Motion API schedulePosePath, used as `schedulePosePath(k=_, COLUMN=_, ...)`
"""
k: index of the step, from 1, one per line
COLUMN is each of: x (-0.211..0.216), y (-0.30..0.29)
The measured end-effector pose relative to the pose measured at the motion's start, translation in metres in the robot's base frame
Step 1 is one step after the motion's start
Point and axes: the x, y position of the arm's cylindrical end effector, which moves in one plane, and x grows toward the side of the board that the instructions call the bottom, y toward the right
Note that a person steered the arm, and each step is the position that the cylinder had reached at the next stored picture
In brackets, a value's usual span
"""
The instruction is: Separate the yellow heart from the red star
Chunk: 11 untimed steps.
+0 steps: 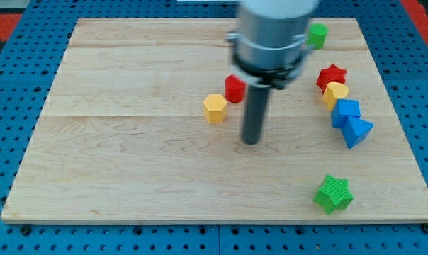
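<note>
The red star (331, 76) lies at the view's right side of the board. The yellow heart (335, 93) sits just below it and touches it. My tip (251, 141) is the lower end of the dark rod near the board's middle. It is well to the left of both blocks and a little lower in the view. It touches no block.
A blue block (346, 112) and a blue triangle (357, 130) lie just below the heart. A red cylinder (234, 88) and a yellow hexagon (215, 108) sit left of the rod. A green star (333, 193) is at bottom right, a green block (317, 35) at top right.
</note>
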Motion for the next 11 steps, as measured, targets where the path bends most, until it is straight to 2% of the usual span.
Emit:
schedulePosePath(k=1, x=-0.054, y=0.000)
schedulePosePath(k=2, x=-0.062, y=0.054)
schedulePosePath(k=3, x=-0.122, y=0.079)
schedulePosePath(k=4, x=-0.158, y=0.129)
schedulePosePath(k=5, x=-0.189, y=0.224)
schedulePosePath(k=6, x=-0.140, y=0.250)
schedulePosePath(k=7, x=-0.091, y=0.208)
schedulePosePath(k=8, x=-0.090, y=0.128)
schedulePosePath(k=9, x=-0.072, y=0.108)
schedulePosePath(k=10, x=-0.072, y=0.179)
schedulePosePath(k=11, x=-0.037, y=0.146)
